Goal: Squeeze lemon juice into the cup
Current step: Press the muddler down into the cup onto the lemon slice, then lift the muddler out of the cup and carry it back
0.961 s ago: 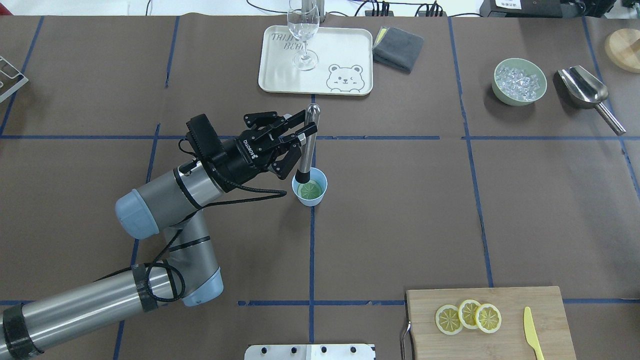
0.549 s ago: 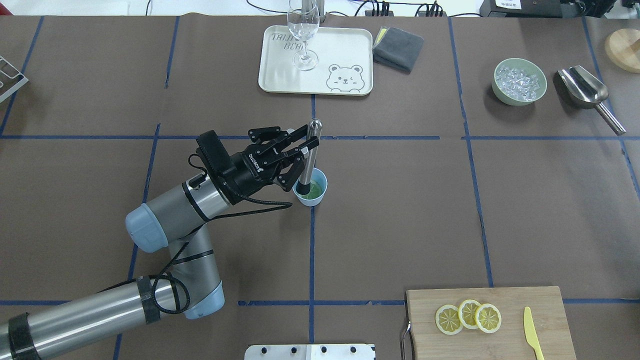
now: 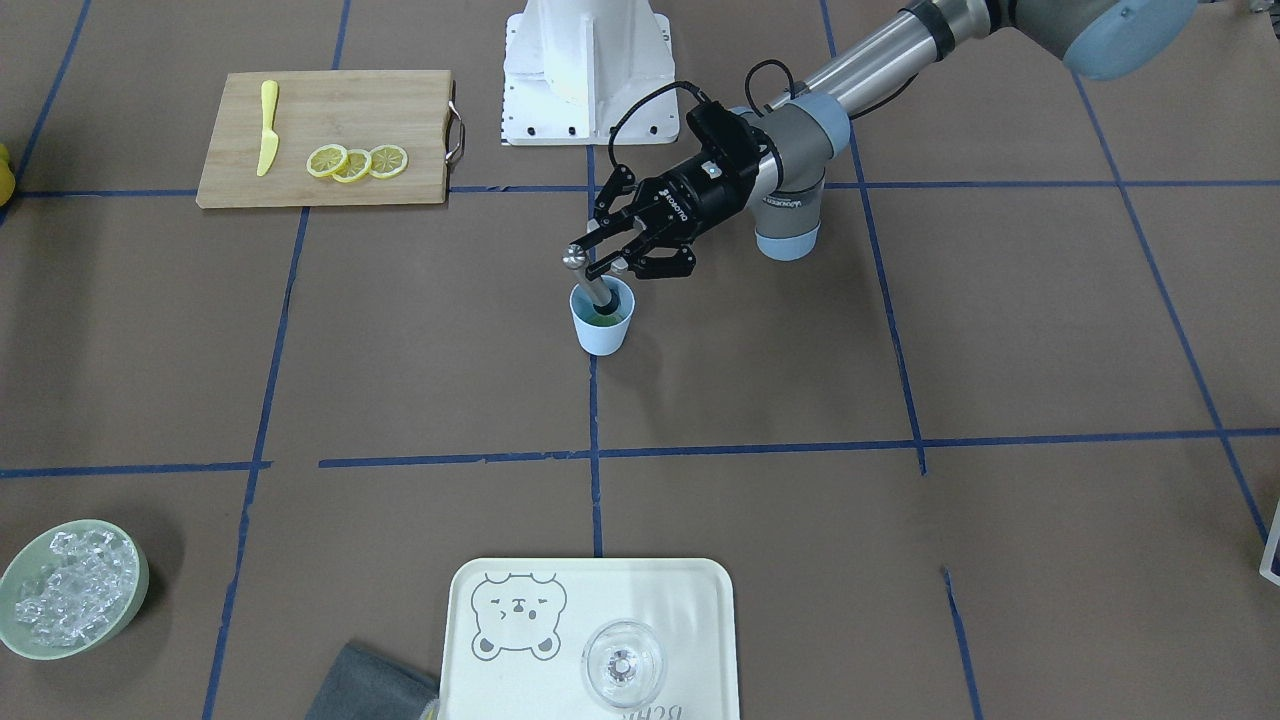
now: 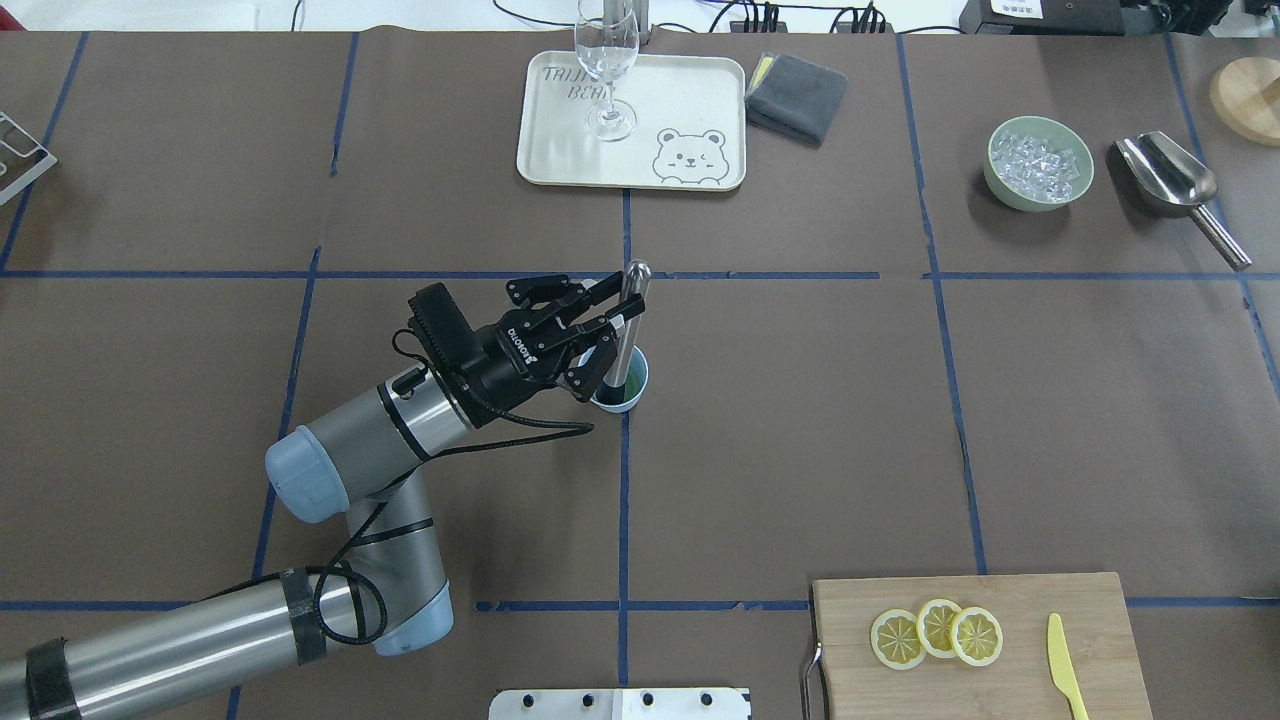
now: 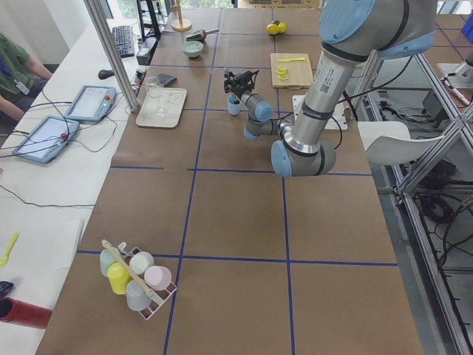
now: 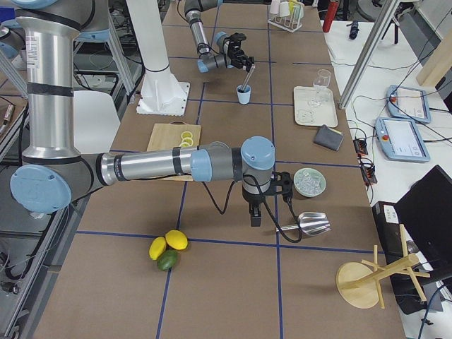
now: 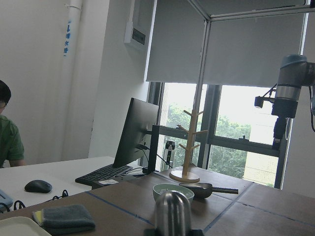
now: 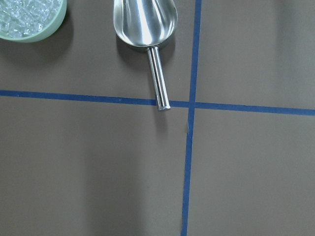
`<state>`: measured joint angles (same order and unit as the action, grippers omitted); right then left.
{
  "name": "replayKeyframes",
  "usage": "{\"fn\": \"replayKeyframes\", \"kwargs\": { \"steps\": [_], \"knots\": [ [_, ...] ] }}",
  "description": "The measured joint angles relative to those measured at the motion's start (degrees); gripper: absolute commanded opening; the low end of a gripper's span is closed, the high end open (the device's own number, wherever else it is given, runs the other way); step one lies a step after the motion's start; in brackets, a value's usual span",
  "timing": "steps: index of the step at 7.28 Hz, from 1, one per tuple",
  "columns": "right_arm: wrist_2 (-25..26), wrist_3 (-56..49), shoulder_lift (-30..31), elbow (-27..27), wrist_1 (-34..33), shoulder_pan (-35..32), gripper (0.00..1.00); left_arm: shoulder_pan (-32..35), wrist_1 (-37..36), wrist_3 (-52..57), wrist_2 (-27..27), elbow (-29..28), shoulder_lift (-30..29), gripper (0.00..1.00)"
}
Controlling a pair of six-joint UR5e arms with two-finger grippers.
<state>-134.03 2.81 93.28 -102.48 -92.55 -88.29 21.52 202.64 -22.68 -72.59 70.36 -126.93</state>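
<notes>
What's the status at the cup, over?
Left gripper shut on the steel muddler, head down in the blue cup. Lemon slice mostly hidden beneath. Right gripper off by the scoop, wide open. Nothing blocking.

Left arm extended, jaws clamped; right arm downward

A pale tray with a bear drawing lies at the far middle of the table, with 1 clear wine glass upright on its left part. Just right of the tray sits a folded grey cloth. Far right, a green bowl of ice cubes stands beside a steel scoop. Near right, a wooden cutting board bears 3 overlapping lemon slices and a yellow knife to their right.
</notes>
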Motion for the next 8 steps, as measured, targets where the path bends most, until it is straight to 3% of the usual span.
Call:
{"fn": "replayKeyframes", "kwargs": {
  "steps": [4, 6, 8],
  "knots": [
    [0.0, 0.0, 0.0, -0.1, 0.0, 0.0, 1.00, 4.5, -2.4, -2.3, -2.3, 6.9, 1.4, 0.00],
    [-0.1, 0.0, 0.1, -0.1, 0.0, 0.0, 1.00, 8.1, -14.1, -8.0, -7.3, 13.6, 4.4, 0.00],
    [-0.1, 0.0, 0.1, -0.1, 0.0, 0.0, 1.00, 11.4, -32.4, -13.9, -13.5, 21.4, 6.4, 0.00]
  ]
}}
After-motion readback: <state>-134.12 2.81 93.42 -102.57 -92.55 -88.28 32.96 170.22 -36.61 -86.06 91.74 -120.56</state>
